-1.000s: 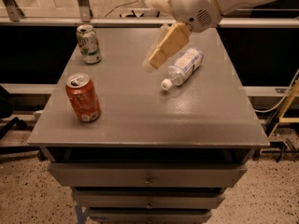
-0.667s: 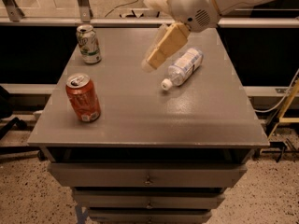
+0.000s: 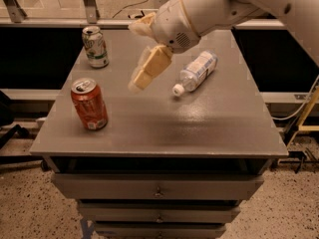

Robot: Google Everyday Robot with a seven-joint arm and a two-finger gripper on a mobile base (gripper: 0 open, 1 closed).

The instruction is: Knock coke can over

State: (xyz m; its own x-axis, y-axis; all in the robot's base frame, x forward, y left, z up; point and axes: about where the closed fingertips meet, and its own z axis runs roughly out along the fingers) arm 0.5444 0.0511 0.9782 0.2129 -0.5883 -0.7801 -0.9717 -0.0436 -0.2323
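The coke can (image 3: pixel 89 104) is red-orange with a silver top and a small white label patch. It stands upright near the front left of the grey table (image 3: pixel 199 128). My gripper (image 3: pixel 141 54) hangs above the table's middle, up and to the right of the can and apart from it. Its cream fingers (image 3: pixel 149 67) point down-left toward the can and look spread, with nothing between them.
A green-and-white can (image 3: pixel 95 46) stands upright at the table's back left. A clear plastic bottle (image 3: pixel 196 71) lies on its side right of the gripper. Drawers sit below the tabletop. A railing runs behind the table, and cables lie on the floor at right.
The gripper has moved left and a little lower, closer to the coke can. The cans and the bottle have not moved.
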